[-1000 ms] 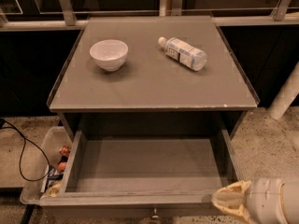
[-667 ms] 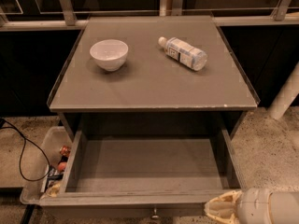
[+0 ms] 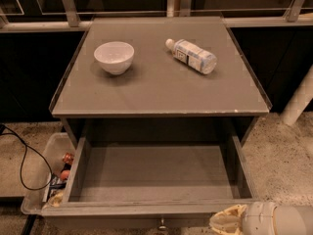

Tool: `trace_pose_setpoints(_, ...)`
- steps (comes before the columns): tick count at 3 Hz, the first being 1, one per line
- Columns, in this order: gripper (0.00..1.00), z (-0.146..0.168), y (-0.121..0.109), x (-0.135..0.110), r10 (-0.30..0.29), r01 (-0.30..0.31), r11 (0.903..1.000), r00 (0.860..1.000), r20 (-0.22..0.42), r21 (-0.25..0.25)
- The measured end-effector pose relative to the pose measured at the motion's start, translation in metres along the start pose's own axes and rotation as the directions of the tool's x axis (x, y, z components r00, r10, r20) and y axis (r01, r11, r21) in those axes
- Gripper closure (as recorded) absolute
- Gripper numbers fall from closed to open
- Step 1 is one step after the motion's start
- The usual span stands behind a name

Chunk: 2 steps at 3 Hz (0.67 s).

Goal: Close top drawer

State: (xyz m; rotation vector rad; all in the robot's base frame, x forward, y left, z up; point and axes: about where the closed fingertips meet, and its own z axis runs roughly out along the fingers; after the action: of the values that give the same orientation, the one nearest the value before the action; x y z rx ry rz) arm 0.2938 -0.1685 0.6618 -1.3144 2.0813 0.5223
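The top drawer (image 3: pixel 156 180) is a wide, shallow grey wooden drawer, pulled far out of the cabinet and empty inside. Its front panel runs along the bottom of the view, and its small round metal knob (image 3: pixel 162 224) shows at the centre bottom edge. My gripper (image 3: pixel 226 221) is at the bottom right, pale yellowish on a white wrist, just in front of the drawer's front panel and to the right of the knob.
A white bowl (image 3: pixel 114 57) and a plastic bottle (image 3: pixel 191 56) lying on its side rest on the grey cabinet top (image 3: pixel 156 89). A clear bin (image 3: pixel 46 180) with small items sits on the floor left of the drawer. A black cable (image 3: pixel 22 155) crosses the floor. A white post (image 3: pixel 299 104) stands at right.
My gripper has moved lower and leftward along the drawer's front panel, toward the knob. The drawer, bowl and bottle have not moved.
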Motion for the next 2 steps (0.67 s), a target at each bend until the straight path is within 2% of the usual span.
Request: trace_pose_setpoints(2, 0.34, 0.0002, -0.0001, -0.0002, -0.001, 0.001, 1.0, 1.0, 0.0, 0.0)
